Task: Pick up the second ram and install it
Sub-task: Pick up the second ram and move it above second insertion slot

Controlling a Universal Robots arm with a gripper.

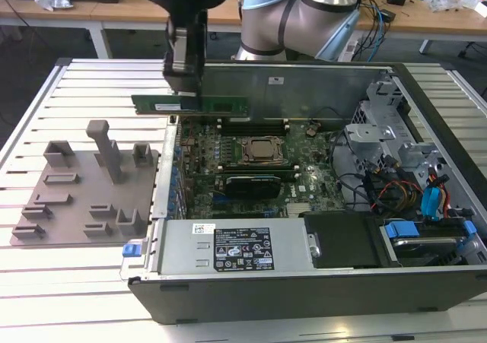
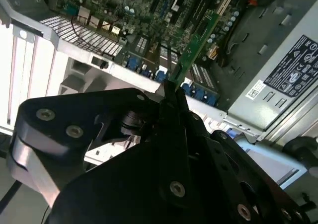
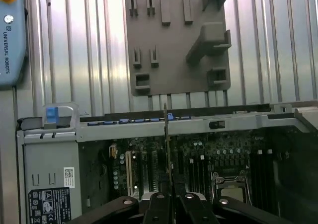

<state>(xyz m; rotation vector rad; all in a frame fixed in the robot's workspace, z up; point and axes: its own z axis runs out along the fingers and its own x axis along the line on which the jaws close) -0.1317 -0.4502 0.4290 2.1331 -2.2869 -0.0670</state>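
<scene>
The second ram is a long narrow green stick, held level in the air over the rim of the open computer case on the exterior view's left. My gripper comes down from above and is shut on its middle. In the second wrist view the ram sticks out past the gripper over the motherboard. In the first wrist view the ram appears edge-on, rising from the gripper above the board. The motherboard with its CPU socket lies below, well apart from the stick.
A grey holder plate with posts and slots lies on the slatted table, on the exterior view's left of the case. A grey power supply runs along the case's near side. Drive cages and cables crowd the exterior view's right.
</scene>
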